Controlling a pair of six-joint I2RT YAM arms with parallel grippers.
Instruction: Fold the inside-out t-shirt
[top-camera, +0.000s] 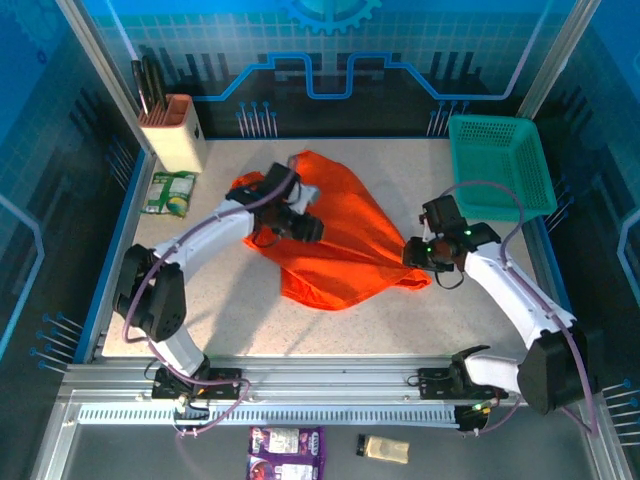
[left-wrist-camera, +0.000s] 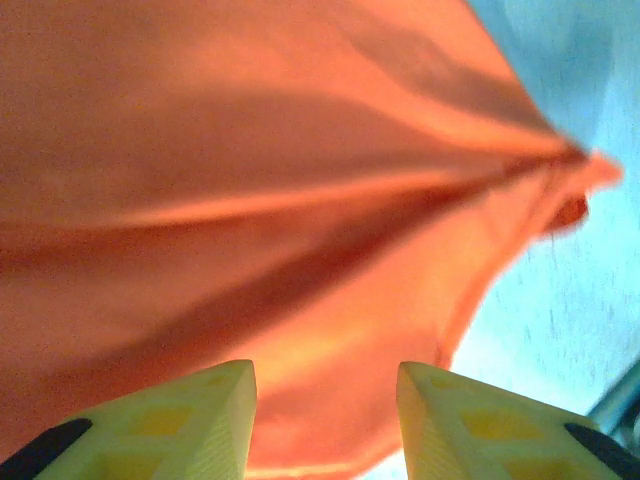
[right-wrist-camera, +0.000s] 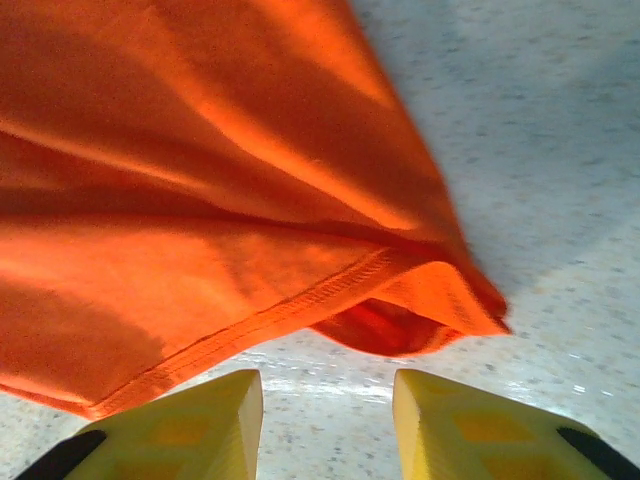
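one t-shirt (top-camera: 345, 245) rumpled | left claw (left-wrist-camera: 325, 400) parted over it | right claw (right-wrist-camera: 328, 400) parted (hem (right-wrist-camera: 270, 312) just ahead)

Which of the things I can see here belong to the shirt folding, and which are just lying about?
Part of the job:
- orange t-shirt, spread on the table

Just lying about:
- teal mesh basket
- beige knife block
- green packet
- purple packet and small tan packet, off the table's near edge

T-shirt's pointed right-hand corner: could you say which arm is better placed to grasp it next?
Probably right: the right gripper stands open just before that t-shirt corner; the left gripper hovers over the shirt's middle.
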